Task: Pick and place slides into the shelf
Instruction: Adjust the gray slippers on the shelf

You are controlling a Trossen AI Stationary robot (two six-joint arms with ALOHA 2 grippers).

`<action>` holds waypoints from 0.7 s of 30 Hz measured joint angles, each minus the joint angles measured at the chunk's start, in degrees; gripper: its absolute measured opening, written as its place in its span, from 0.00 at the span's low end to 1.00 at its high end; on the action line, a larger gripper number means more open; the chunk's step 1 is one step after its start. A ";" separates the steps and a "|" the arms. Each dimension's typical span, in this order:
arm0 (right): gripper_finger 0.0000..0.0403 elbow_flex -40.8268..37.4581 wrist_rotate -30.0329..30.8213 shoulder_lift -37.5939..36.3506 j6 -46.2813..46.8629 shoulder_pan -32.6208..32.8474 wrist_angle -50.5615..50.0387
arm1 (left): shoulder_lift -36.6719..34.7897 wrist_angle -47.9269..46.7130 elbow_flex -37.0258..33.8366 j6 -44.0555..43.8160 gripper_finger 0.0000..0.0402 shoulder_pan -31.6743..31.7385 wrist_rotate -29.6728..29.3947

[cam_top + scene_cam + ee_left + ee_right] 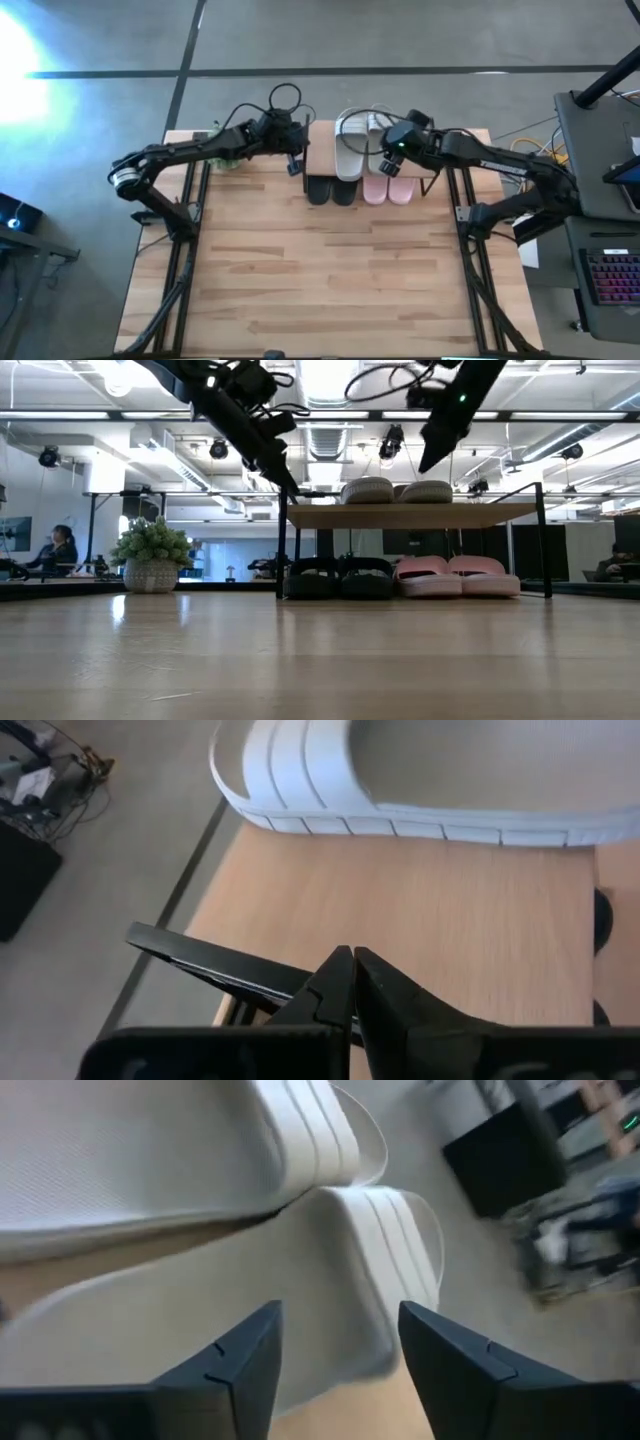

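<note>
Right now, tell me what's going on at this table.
Two robot arms are filling a small shelf. The pale slides sit on its top board, the black slides and pink slides underneath. The right gripper is open just above a pale slide, holding nothing. The left gripper is shut and empty over the board's bare end.

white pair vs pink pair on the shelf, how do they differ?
Level: the white pair sits on the shelf's top board; the pink pair sits underneath, on the table.
Colour: the white pair is pale grey-white, the pink pair pink.
Gripper: the open right gripper hangs over the white pair, not the pink pair.
Shared: both are side-by-side slide pairs.
</note>
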 joint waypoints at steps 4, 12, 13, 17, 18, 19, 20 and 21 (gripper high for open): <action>0.50 1.02 4.81 4.88 -7.91 0.07 1.88 | 0.32 0.09 -0.34 1.40 0.00 -0.02 0.18; 0.51 4.92 10.78 11.02 -11.57 -0.78 2.30 | 0.32 0.62 -0.44 3.72 0.00 -0.02 0.25; 0.51 5.39 10.87 11.39 -11.56 -1.07 2.42 | 0.30 0.99 -0.44 4.04 0.00 -0.02 0.26; 0.50 6.16 9.54 12.52 -11.42 -2.78 2.47 | 0.30 1.15 -0.42 4.22 0.00 -0.02 0.29; 0.49 6.15 8.81 12.80 -11.23 -3.44 2.41 | 0.30 1.13 -0.42 4.20 0.00 -0.02 0.33; 0.48 5.93 8.26 12.99 -11.17 -4.18 2.39 | 0.30 1.16 -0.42 4.20 0.00 -0.02 0.35; 0.47 5.75 8.10 13.29 -11.16 -4.76 2.25 | 0.30 1.14 -0.42 4.20 0.00 -0.02 0.39; 0.45 5.70 8.05 13.57 -11.09 -5.26 2.36 | 0.30 1.12 -0.44 4.20 0.00 -0.02 0.40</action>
